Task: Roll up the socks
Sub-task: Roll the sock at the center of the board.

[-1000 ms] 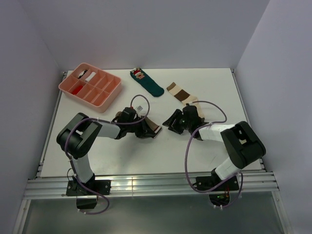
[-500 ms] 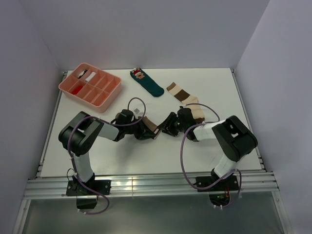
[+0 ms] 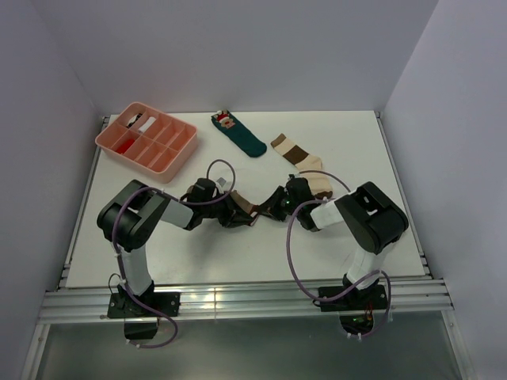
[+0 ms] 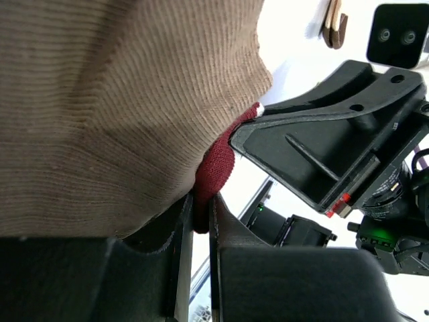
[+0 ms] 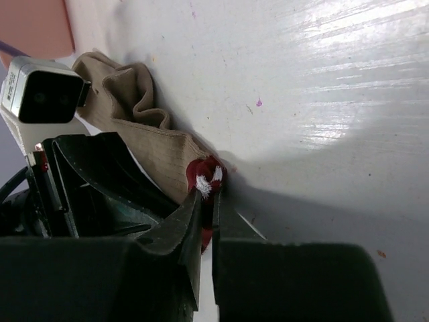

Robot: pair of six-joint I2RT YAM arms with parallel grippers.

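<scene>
Tan sock (image 3: 247, 207) lies mid-counter (image 3: 238, 253), bunched btwn the two arms. Banded sock (image 3: 305, 162) lies flat further back-right, well apart, untouched. Left claw (image 4: 201, 208) is pressed nearly together on fabric at the sock's red tip (image 5: 206, 176). Right claw (image 5: 208, 201) likewise pinches that same red-and-white tip from the opposite side, so the two grips sit just beside each other w/ v. little slack btwn them. Left wrist view: ribbed tan body humps up over the left claw, folded rather than flat. Judgement: step in hand = getting a first tight turn at the tip end. To do it well, one claw should prob. act as anchor while the other turns the tip over onto the body; both pulling apart would only stretch the knit. The tip wants to be low against the counter so the roll starts snug (soft knit will likely spring open if a grip loosens before the turn is pressed down). Risk: the two claws clashing, given how close they are. Whether the roll has any turn in it yet, cannot tell; the claws hide it. Teal sock (image 3: 240, 134) and pink tray (image 3: 170, 168) sit at back, the sock also part of the job.
</scene>
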